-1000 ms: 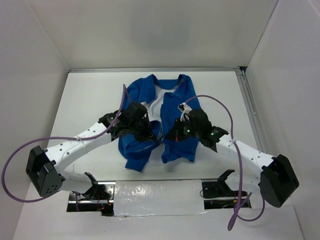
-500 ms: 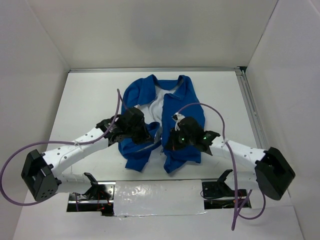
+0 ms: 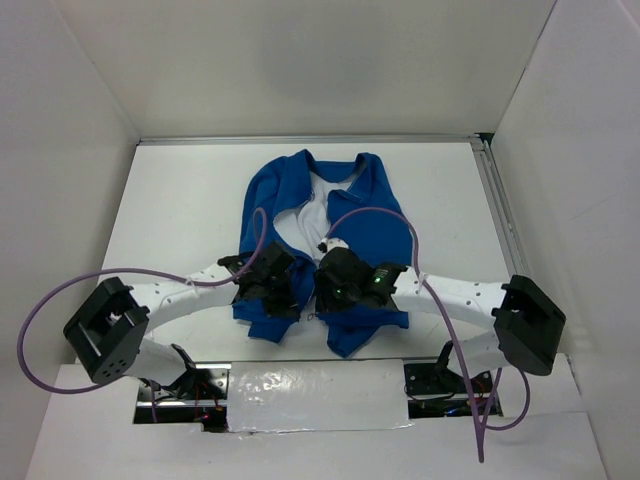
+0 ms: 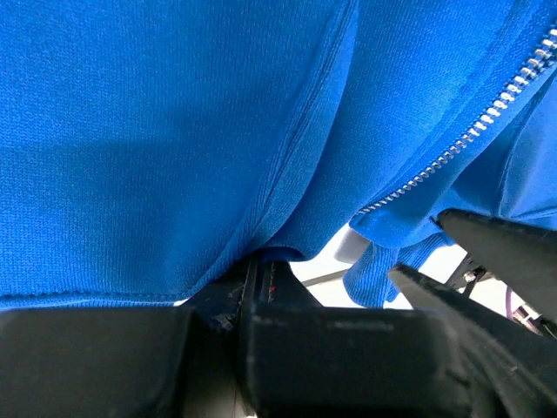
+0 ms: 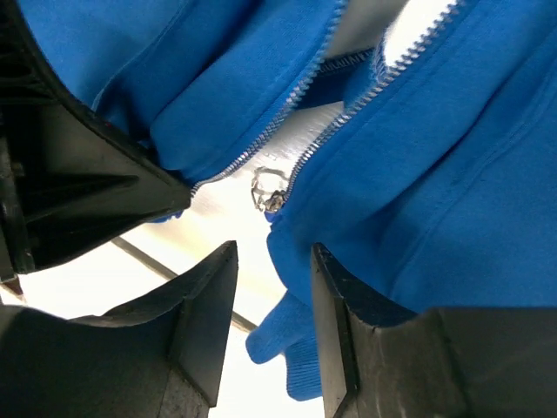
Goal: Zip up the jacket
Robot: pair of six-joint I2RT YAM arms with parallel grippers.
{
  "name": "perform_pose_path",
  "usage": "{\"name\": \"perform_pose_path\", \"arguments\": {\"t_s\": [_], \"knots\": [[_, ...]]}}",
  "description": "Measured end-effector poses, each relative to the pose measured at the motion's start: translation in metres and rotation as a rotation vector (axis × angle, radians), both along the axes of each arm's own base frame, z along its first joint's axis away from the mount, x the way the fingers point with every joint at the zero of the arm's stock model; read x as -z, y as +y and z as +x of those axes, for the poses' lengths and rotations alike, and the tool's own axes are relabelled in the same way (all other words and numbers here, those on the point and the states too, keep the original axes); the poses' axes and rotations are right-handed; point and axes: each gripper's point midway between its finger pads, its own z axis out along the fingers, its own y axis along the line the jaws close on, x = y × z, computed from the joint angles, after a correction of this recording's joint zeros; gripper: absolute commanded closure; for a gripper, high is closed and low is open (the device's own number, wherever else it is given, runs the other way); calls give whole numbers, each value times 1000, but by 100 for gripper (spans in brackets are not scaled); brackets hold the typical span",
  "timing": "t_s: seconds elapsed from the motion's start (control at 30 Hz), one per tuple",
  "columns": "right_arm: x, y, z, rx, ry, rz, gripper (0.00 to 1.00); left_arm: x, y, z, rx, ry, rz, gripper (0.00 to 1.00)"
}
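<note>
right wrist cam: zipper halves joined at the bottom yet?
No: on the jacket the two rows of teeth lie apart with a gap between, the slider at one row's end.

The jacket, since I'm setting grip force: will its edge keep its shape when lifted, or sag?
Probably floppy: the jacket lies rumpled, and its lower corner curls in folds. Likely light: it looks like soft knit cloth. The zipper teeth curve with the fabric, so they probably add little stiffness.

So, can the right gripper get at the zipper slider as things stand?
Probably yes. The right gripper is open and the zipper slider lies bare just beyond its fingertips, on the lower edge of the jacket; only the left gripper sits close on one side.
</note>
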Motion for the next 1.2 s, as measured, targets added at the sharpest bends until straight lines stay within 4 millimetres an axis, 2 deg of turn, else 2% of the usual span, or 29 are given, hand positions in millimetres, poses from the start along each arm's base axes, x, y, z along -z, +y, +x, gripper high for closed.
{"name": "perform_pose_path", "arguments": {"t_s": [0.2, 0.37, 0.53, 0.77, 0.87, 1.07, 1.2], "knots": [[5, 8, -3, 54, 11, -62, 52, -1, 4, -2, -28, -9, -10, 100], [13, 5, 2, 174, 13, -147, 43, -1, 9, -4, -53, -15, -10, 100], [15, -1, 0, 264, -9, -207, 43, -3, 9, -4, -54, -22, -18, 100], [23, -5, 5, 341, -33, -253, 86, -3, 9, -5, -51, -25, -21, 100], [20, -6, 9, 362, -45, -263, 95, -3, 8, -5, -49, -28, -22, 100], [0, -9, 12, 377, -73, -250, 100, 1, 7, -3, -47, -39, -34, 100], [-35, -11, 6, 332, -93, -159, 100, 9, 5, -2, -48, -27, -23, 100]]}}
